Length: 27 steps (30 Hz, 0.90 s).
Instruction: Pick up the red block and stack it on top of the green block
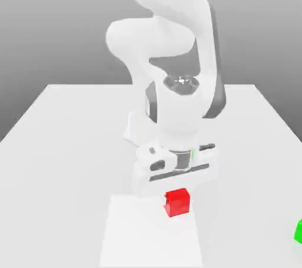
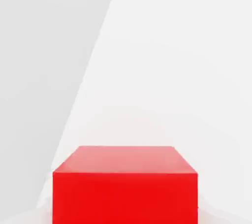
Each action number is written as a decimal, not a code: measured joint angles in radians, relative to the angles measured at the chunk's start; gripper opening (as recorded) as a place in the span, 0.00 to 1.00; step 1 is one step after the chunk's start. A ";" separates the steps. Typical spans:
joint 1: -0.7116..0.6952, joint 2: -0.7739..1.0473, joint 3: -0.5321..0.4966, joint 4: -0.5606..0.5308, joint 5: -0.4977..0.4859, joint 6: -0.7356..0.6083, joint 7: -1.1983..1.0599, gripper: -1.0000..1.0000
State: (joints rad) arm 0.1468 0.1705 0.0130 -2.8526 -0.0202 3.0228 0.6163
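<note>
The red block [image 1: 177, 202] is a small glossy cube resting on the white table, towards the front in the exterior view. In the hand view the red block [image 2: 125, 183] looms close, with its top face and one side showing. My gripper [image 1: 176, 195] has come straight down over it, the white hand sitting right on top of the cube and the jaws shut on its sides. The green block [image 1: 298, 231] peeks in at the exterior view's right edge, well apart from the red one and cut off by the frame.
The white table [image 1: 71, 143] spreads wide around the arm. A paler rectangular patch [image 1: 147, 237] lies on it under and in front of the red block. The white arm [image 1: 177, 72] rises behind the hand.
</note>
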 joint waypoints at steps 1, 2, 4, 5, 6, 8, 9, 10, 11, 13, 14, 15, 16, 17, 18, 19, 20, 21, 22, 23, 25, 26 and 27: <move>-0.001 -0.030 0.002 -0.004 0.003 -0.026 -0.003 0.00; -0.003 -0.063 0.005 -0.009 0.007 -0.054 -0.005 0.00; -0.005 -0.133 0.009 -0.019 0.014 -0.115 -0.010 0.00; -0.012 -0.169 0.017 -0.024 0.018 -0.145 -0.013 0.00; -0.009 -0.205 0.015 -0.029 0.022 -0.176 -0.016 0.00; 0.026 -0.210 0.027 0.011 0.018 -0.221 -0.051 0.00; 0.046 -0.198 0.034 0.042 0.014 -0.240 -0.075 0.00; 0.067 -0.182 0.040 0.075 0.009 -0.258 -0.101 0.00; 0.078 -0.165 0.055 0.110 0.005 -0.276 -0.128 0.00; 0.111 -0.127 0.080 0.182 -0.006 -0.310 -0.182 0.00; 0.127 -0.108 0.092 0.218 -0.012 -0.327 -0.209 0.00; 0.142 -0.089 0.102 0.254 -0.018 -0.345 -0.236 0.00; 0.155 -0.069 0.114 0.290 -0.024 -0.362 -0.263 0.00; 0.166 -0.050 0.127 0.327 -0.031 -0.379 -0.289 0.00; 0.177 -0.030 0.141 0.363 -0.038 -0.396 -0.315 0.00; 0.189 -0.010 0.156 0.399 -0.046 -0.414 -0.341 0.00; 0.201 0.010 0.172 0.435 -0.054 -0.430 -0.367 0.00; 0.213 0.030 0.188 0.472 -0.064 -0.448 -0.391 0.00; 0.226 0.051 0.204 0.508 -0.072 -0.466 -0.416 0.00; 0.239 0.071 0.219 0.544 -0.081 -0.483 -0.441 0.00; 0.264 0.121 0.238 0.600 -0.104 -0.493 -0.473 0.00; 0.273 0.153 0.234 0.611 -0.119 -0.473 -0.470 0.00; 0.282 0.188 0.226 0.618 -0.135 -0.446 -0.463 0.00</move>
State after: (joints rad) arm 0.4291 0.3583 0.2392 -2.2349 -0.1547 2.5771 0.1534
